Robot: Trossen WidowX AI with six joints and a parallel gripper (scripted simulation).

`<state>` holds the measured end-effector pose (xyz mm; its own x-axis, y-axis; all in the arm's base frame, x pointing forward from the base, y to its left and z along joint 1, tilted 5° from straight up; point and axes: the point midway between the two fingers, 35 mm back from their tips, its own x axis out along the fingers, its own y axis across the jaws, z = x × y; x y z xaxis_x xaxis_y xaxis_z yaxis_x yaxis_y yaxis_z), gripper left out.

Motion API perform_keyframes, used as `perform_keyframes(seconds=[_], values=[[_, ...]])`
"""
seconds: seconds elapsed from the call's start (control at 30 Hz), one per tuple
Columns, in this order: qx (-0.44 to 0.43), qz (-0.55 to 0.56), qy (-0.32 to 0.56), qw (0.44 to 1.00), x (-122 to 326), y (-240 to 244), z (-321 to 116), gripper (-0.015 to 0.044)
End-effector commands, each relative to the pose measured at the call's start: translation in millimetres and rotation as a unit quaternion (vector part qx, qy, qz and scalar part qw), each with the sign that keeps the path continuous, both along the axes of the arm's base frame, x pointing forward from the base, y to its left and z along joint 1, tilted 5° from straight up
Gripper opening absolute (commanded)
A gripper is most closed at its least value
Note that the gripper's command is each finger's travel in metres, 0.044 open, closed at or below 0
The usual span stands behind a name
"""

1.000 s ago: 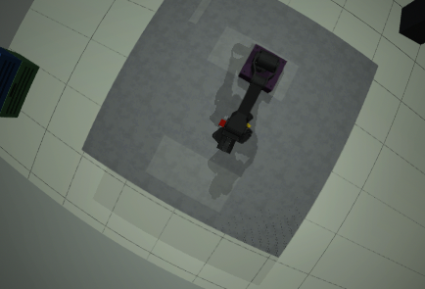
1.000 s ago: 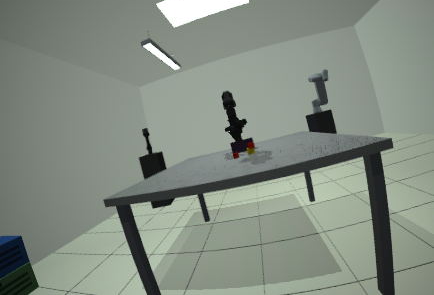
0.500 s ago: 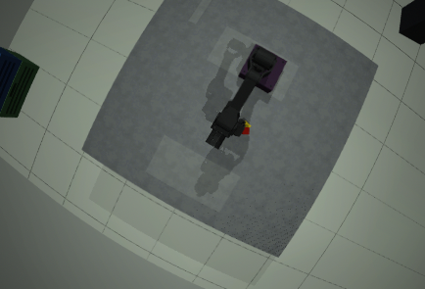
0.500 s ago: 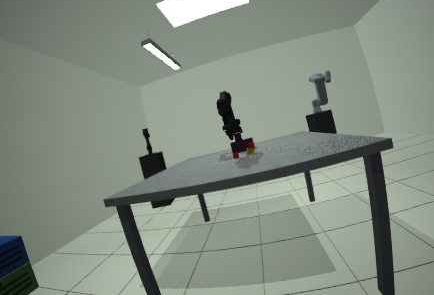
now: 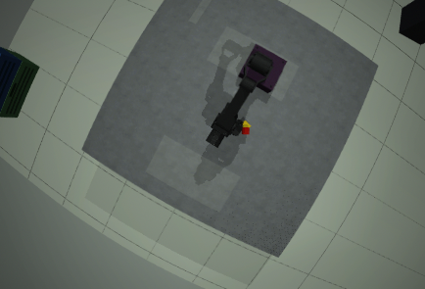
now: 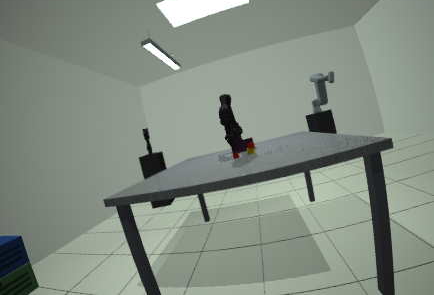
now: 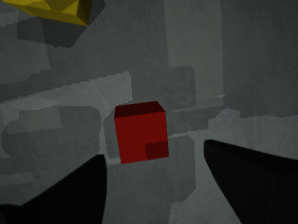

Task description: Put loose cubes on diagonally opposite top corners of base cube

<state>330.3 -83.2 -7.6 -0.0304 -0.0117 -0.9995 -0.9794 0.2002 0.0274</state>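
My black parallel claw (image 7: pixel 155 155) stands spread with nothing in it, aimed down at the loose red cube (image 6: pixel 236 155) (image 7: pixel 142 136), a small plain block sitting on the grey speckled tabletop (image 5: pixel 162 77) (image 6: pixel 300 155). The yellow cube (image 5: pixel 247 123) (image 6: pixel 251 152) (image 7: pixel 55 9), which I take for the fixed base, is near it and carries the other red cube (image 5: pixel 246 130) (image 6: pixel 251 145), set off toward one corner.

I judge the step in hand to be the descent for the second pick. In the wrist view the cube lies ahead of the fingertips rather than between them, and its edges look slightly turned, so I'd centre on it and match the wrist to two opposite faces before going low. I'd close gently, then lift straight up, well above the capped base, since a sideways sweep could knock the placed cube.

From above, the arm hides the loose cube; only the stack shows beside it. The exterior view shows both reds and which one is raised, though not the claw's opening. The wrist view gives the loose cube's turn, but cuts the yellow one off at the frame edge and leaves the upper red out.
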Motion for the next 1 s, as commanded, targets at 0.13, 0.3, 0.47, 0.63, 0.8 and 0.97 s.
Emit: perform_keyframes(seconds=[0.13, 0.3, 0.47, 0.63, 0.8, 0.97], values=[[0.000, 0.002, 0.008, 1.000, -4, 0, -12, 0.0265], [0.000, 0.002, 0.009, 1.000, -4, 0, -20, 0.0265], [0.000, 0.002, 0.009, 1.000, -4, 0, -28, 0.0265], [0.000, 0.002, 0.009, 1.000, -5, 0, -36, 0.0265], [0.000, 0.002, 0.009, 1.000, -6, 0, -43, 0.0265], [0.000, 0.002, 0.009, 1.000, -6, 0, -44, 0.0160]])
